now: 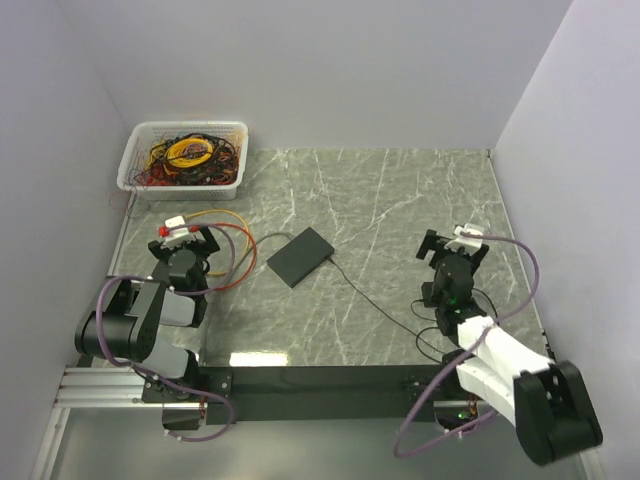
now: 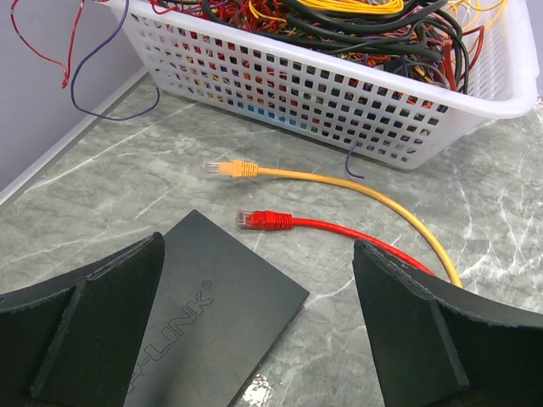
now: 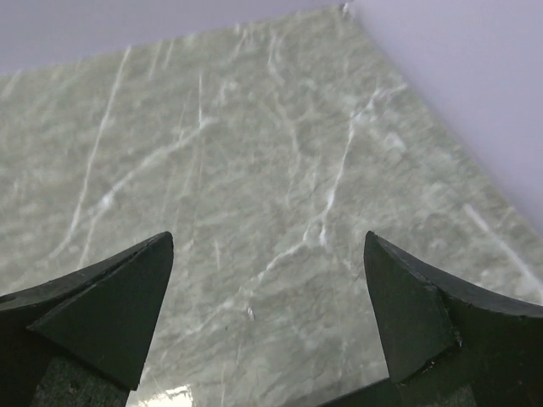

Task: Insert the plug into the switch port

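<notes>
The black TP-LINK switch [image 1: 300, 256] lies flat on the marble table; it also shows in the left wrist view [image 2: 212, 314], low between my fingers. A red cable's plug [image 2: 263, 220] lies on the table just beyond the switch's far corner. A yellow cable's plug [image 2: 231, 169] lies farther off, toward the basket. My left gripper [image 2: 259, 254] is open and empty, hovering over the switch's edge, and shows at the left in the top view [image 1: 187, 236]. My right gripper [image 3: 269, 254] is open and empty over bare marble, at the right in the top view [image 1: 455, 240].
A white mesh basket [image 1: 135, 170] full of tangled cables stands at the back left, close ahead in the left wrist view [image 2: 339, 93]. Red and yellow cables [image 1: 237, 245] loop beside my left gripper. A thin black lead [image 1: 375, 300] runs from another dark box, mid-table, toward my right arm. Walls enclose three sides.
</notes>
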`<control>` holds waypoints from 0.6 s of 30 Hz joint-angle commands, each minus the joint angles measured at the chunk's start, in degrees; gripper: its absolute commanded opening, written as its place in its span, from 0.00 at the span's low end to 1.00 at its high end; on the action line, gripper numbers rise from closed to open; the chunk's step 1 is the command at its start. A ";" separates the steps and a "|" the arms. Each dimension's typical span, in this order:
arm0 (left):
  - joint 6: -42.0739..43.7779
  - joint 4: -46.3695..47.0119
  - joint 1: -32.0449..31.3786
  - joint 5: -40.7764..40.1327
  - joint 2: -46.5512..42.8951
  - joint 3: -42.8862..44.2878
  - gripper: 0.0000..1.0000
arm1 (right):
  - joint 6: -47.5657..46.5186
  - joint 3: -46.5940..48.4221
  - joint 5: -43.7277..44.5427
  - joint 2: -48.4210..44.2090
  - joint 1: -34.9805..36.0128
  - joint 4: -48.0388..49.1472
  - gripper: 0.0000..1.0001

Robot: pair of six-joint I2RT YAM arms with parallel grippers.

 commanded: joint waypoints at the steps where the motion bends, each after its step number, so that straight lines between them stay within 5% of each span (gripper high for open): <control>1: -1.20 3.33 0.29 1.28 -0.92 1.04 0.99 | -0.84 -1.27 -6.67 7.48 -0.83 16.30 0.98; 8: -1.20 3.16 0.29 1.28 -0.92 1.04 0.99 | -7.78 2.87 -14.43 19.27 -1.71 23.93 0.98; 10: -1.29 3.25 0.29 1.28 -0.83 1.12 1.00 | -4.39 3.65 -9.79 20.70 -3.63 22.60 1.00; 12: -1.20 3.25 0.29 1.28 -0.83 1.12 0.99 | -0.42 0.77 -22.64 21.22 -8.62 27.64 1.00; 13: -1.29 3.16 0.29 1.28 -0.83 1.04 1.00 | 0.55 -1.16 -24.35 24.53 -12.31 33.93 0.99; 14: -1.29 3.25 0.29 1.28 -0.83 1.04 1.00 | 2.30 0.04 -23.41 22.56 -12.78 28.16 1.00; 18: -1.20 3.25 0.29 1.28 -0.83 1.04 0.99 | 1.53 -0.03 -25.42 23.93 -13.31 31.49 1.00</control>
